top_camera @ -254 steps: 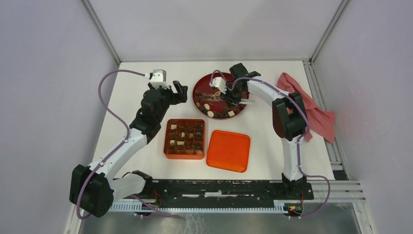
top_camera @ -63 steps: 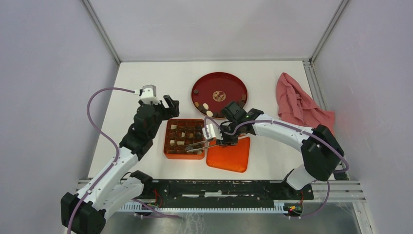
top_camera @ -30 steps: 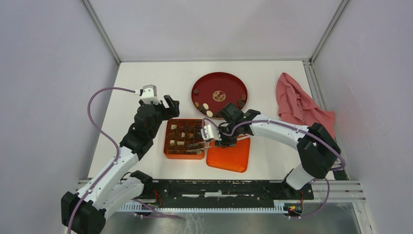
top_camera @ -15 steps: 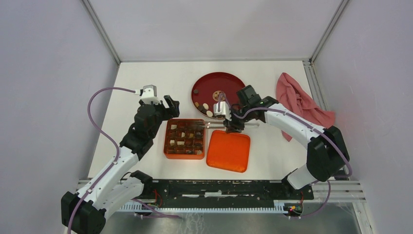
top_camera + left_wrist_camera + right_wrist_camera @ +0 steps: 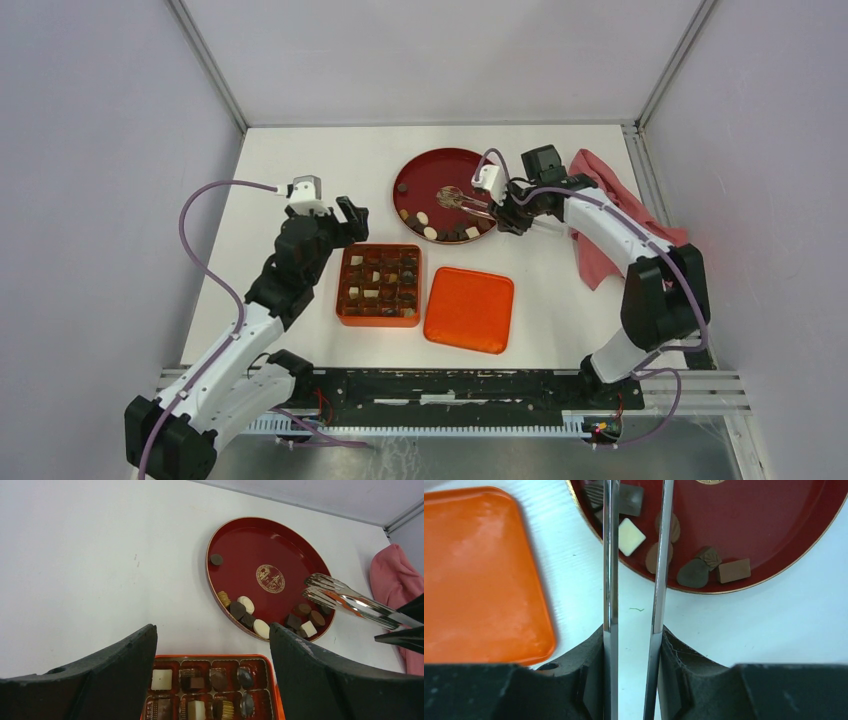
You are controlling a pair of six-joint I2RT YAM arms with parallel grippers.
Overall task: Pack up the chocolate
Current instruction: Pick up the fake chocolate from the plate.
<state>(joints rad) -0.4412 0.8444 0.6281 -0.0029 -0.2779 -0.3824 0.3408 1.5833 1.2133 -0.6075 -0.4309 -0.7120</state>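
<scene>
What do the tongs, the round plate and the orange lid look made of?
The tongs: polished metal, mirror-like glints. The plate: glossy red lacquer or plastic, unclear which, with gold rim and emblem. The lid: probably plastic, smooth orange with soft sheen.

tongs (image 5: pixel 350 600): were polished, mirror-bright metal
plate (image 5: pixel 260 542): looked glossy, lacquered
lid (image 5: pixel 474 570): looked smooth plastic, faintly shiny
cloth (image 5: pixel 392 575): was soft, matt fabric
table (image 5: pixel 100 555): was matt
chocolate (image 5: pixel 630 536): looked smooth, matt

Bright, even light from above; shadows on the white counter (image 5: pixel 300 160) are faint. Metal tongs (image 5: pixel 611 580) glint, and the near jaws look soft-focused
</scene>
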